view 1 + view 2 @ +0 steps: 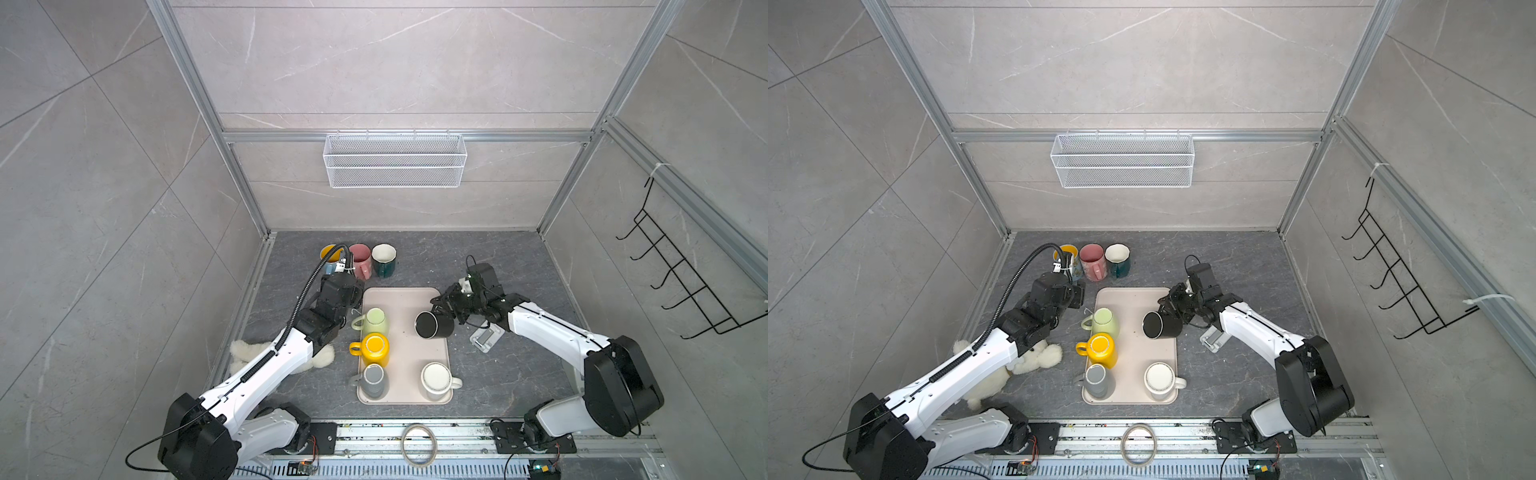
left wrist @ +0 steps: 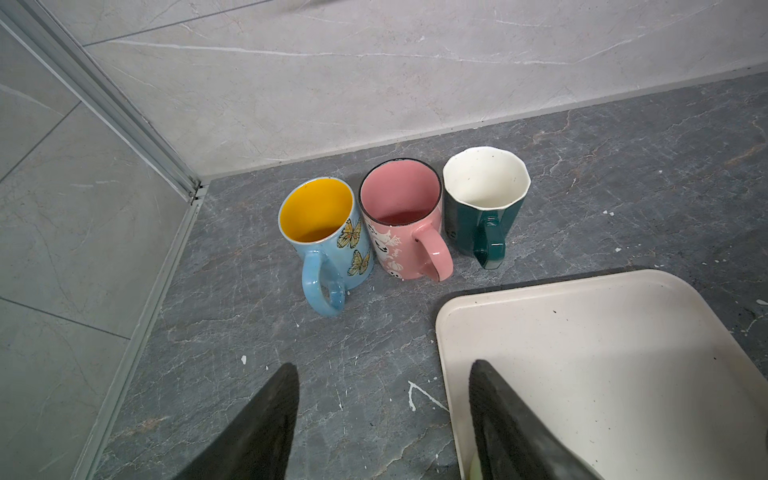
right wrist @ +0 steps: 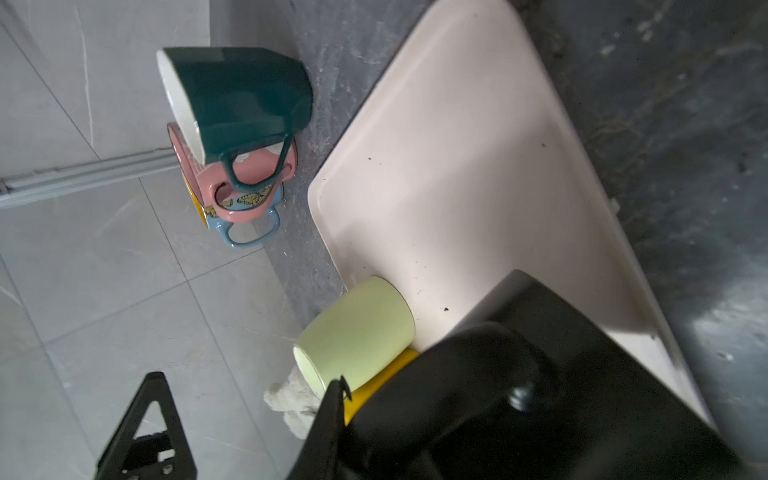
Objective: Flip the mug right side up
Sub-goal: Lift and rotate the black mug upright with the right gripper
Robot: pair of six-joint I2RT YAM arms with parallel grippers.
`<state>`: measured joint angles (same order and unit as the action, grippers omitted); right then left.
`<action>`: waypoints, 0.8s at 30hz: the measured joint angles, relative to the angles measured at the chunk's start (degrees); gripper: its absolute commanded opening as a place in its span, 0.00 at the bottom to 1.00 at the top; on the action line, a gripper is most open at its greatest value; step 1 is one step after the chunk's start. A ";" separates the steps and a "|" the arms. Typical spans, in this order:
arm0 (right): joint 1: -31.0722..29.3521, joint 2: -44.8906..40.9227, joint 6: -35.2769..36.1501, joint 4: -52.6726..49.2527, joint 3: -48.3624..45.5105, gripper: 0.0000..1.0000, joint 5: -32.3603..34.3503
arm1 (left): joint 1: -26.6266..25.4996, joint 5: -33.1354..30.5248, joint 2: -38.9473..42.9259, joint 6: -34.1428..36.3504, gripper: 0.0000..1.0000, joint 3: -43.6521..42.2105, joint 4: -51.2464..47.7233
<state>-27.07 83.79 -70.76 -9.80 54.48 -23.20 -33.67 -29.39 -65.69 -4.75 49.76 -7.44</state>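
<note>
Black mug: glossy glaze seen. Tray: matt, smooth plastic. Desk: veined stone look. Basket, 12 o'clock: white metal mesh.

ok so the white fluffy thing at 9 o'clock from the tray is mostly under the left arm, can't tell what it is. Blue mug at 11 is half behind the cable. Clear little gadget at 3, no clue either. Where the right gripper meets the black mug is out of sight, and the right wrist view just gives a blurry dark mass running off frame, covering most of the yellow mug.
</note>
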 measured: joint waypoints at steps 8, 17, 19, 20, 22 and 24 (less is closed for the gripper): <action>-9.57 -1.92 15.82 -8.57 9.29 0.00 13.97 | 0.00 1.49 0.59 0.00 0.69 0.33 0.20; -17.84 -3.82 31.65 -13.66 11.30 0.00 30.29 | 0.02 4.66 0.76 -0.39 0.60 4.50 -0.52; -20.63 -4.00 35.82 -14.25 11.30 0.00 34.80 | 0.11 6.29 0.74 -0.39 0.63 6.88 -1.55; -22.56 -4.11 38.69 -14.38 11.32 0.00 37.75 | 0.24 7.52 0.66 -0.42 0.64 8.33 -2.16; -26.43 -4.11 44.33 -14.21 11.30 0.00 43.56 | 0.46 10.12 0.15 -0.46 0.66 11.74 -3.91; -30.97 -4.11 51.30 -13.11 11.26 0.00 50.25 | 0.87 12.96 -0.79 -0.63 0.67 15.06 -5.25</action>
<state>-58.04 79.68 -19.46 -22.92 65.73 27.05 -32.80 -16.43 -66.48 -5.39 64.82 -12.69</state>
